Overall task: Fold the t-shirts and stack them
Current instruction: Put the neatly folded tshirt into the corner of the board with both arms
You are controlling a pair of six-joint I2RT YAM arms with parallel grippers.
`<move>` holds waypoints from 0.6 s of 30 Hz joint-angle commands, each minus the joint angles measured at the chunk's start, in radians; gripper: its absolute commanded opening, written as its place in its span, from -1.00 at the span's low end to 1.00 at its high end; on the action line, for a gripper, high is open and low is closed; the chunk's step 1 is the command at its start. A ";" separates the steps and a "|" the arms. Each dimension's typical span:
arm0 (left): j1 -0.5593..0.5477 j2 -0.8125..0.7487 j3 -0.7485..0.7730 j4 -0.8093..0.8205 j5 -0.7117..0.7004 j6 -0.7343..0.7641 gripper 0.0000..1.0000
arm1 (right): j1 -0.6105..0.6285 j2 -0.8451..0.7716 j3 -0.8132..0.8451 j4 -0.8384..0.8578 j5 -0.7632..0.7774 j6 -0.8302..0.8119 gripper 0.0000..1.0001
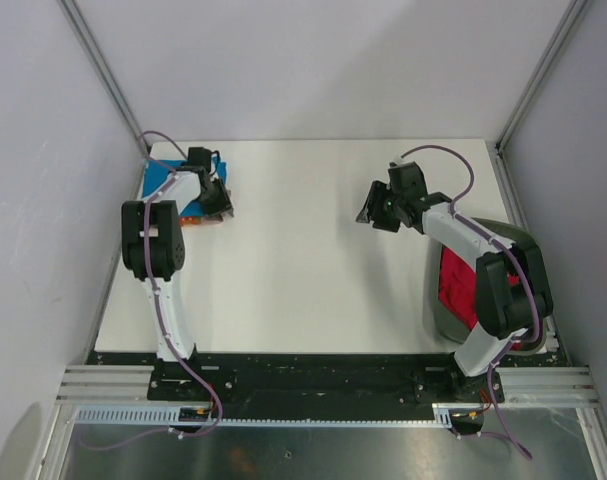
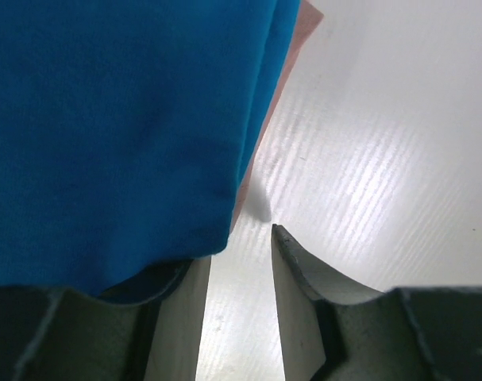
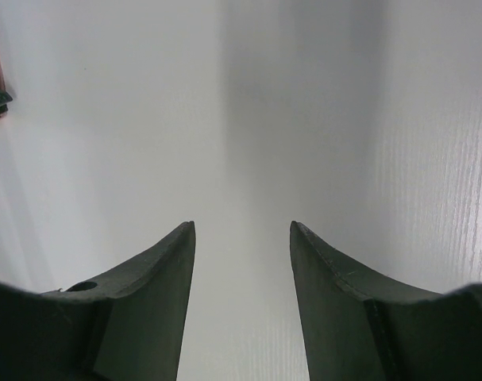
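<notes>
Left claw [image 2: 241, 246] spread, nothing pinched; your blue t-shirt [image 2: 113, 119] drapes over one finger, pink t-shirt [image 2: 306, 22] underneath. Right claw [image 3: 242, 226] spread over table [image 1: 303, 270]. Red t-shirt [image 1: 455, 285] sits in basket [image 1: 433, 312], right arm overhead.

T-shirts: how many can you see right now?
3: blue shirt at the far-left corner, pink shirt beneath it, red shirt in the basket on the right. More may be hidden.

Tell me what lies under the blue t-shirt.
A pink t-shirt lies under the blue t-shirt; only its edge sticks out onto the table. The rest of it, and anything else below, is covered by the blue cloth.
</notes>
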 commanded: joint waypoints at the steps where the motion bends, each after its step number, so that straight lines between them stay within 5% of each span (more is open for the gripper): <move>1: 0.051 0.036 0.020 -0.036 -0.068 0.056 -0.15 | -0.002 -0.055 -0.016 -0.006 0.002 -0.013 0.10; 18: 0.041 -0.016 0.057 -0.057 0.030 0.089 -0.15 | -0.006 -0.140 -0.045 -0.041 0.036 -0.023 0.11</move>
